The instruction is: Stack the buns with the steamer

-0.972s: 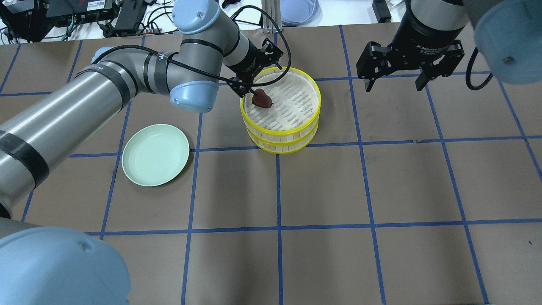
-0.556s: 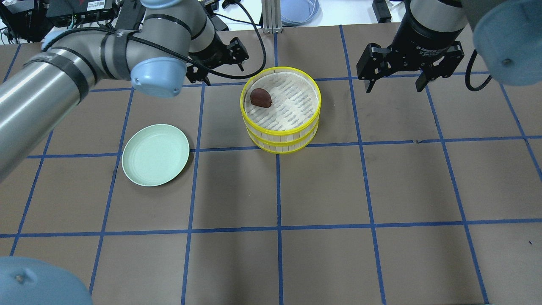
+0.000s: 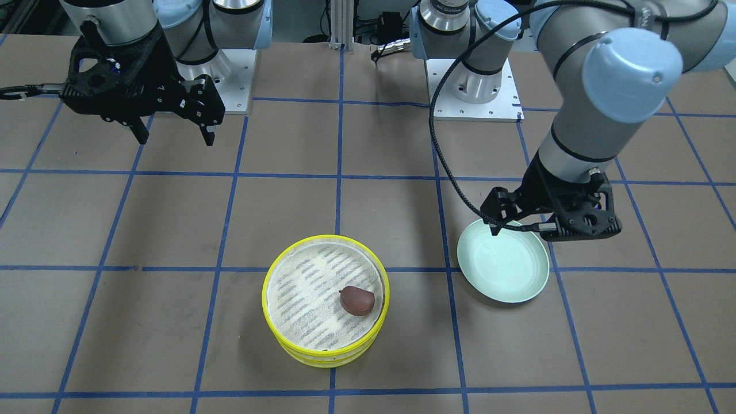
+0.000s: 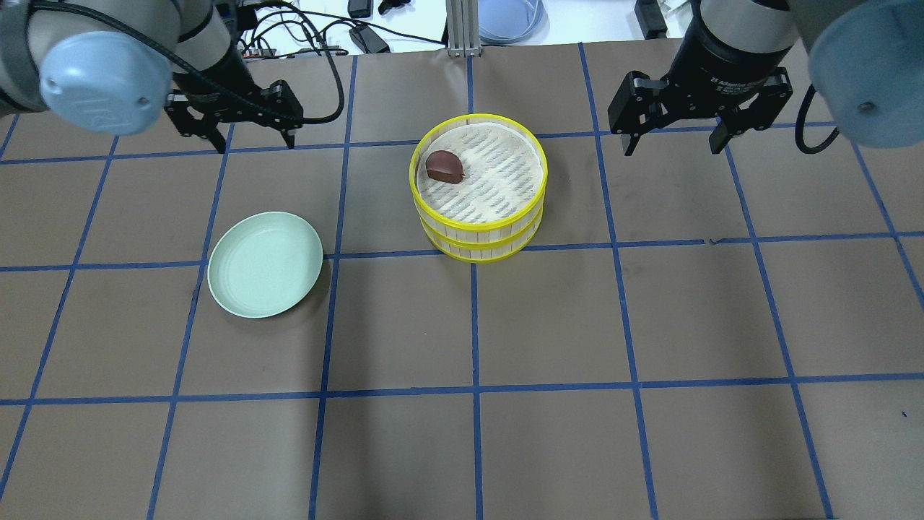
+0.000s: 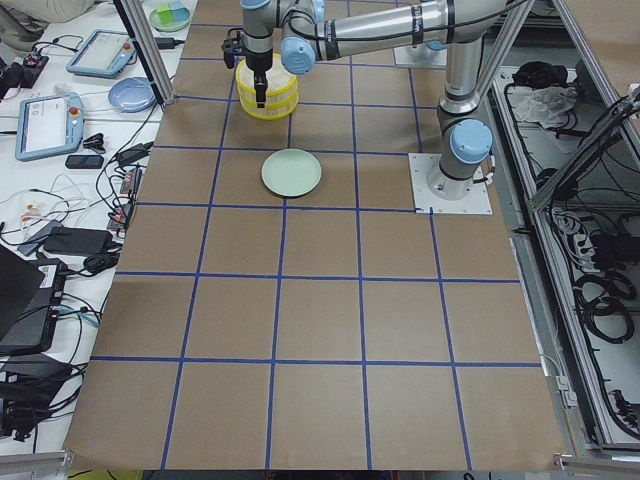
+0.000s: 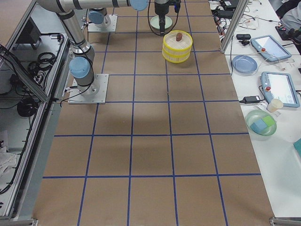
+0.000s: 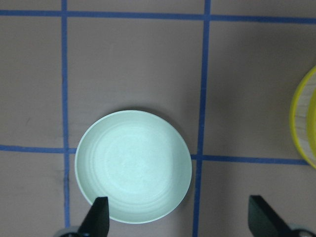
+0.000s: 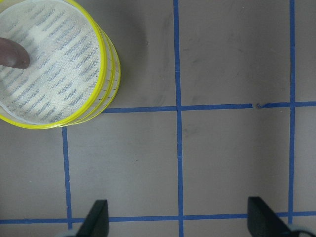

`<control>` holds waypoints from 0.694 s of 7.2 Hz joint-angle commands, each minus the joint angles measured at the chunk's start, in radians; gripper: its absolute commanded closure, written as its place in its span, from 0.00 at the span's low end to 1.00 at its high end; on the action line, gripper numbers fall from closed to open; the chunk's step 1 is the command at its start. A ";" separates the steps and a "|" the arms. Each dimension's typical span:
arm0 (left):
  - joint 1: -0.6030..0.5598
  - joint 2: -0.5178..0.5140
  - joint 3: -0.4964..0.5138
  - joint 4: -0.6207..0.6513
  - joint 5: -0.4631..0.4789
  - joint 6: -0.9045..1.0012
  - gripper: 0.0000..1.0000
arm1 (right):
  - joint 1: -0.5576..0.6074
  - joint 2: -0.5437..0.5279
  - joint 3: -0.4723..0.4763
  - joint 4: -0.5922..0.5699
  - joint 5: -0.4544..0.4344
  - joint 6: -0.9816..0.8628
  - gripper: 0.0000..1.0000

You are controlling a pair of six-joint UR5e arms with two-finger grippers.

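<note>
While the left gripper (image 4: 254, 144) at upper left and the right gripper (image 4: 673, 150) at upper right hang with jaws spread, the brown bun (image 4: 444, 166) lies in the steamer (image 4: 480, 235) stack's top tier at upper centre.

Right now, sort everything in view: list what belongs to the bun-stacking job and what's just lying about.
Job:
dark brown bun, lying in the top tier
two stacked steamer tiers

Lying about:
mint-green plate, empty
blue dish, off to the side
</note>
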State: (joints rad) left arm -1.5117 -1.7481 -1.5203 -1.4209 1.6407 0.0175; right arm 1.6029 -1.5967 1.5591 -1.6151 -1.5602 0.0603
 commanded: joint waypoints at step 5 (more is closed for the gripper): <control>0.028 0.185 -0.004 -0.221 -0.028 0.003 0.00 | 0.000 -0.008 -0.001 -0.012 0.002 0.012 0.00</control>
State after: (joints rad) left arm -1.4859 -1.5708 -1.5213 -1.6400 1.6315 0.0336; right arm 1.6030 -1.6039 1.5585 -1.6220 -1.5569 0.0732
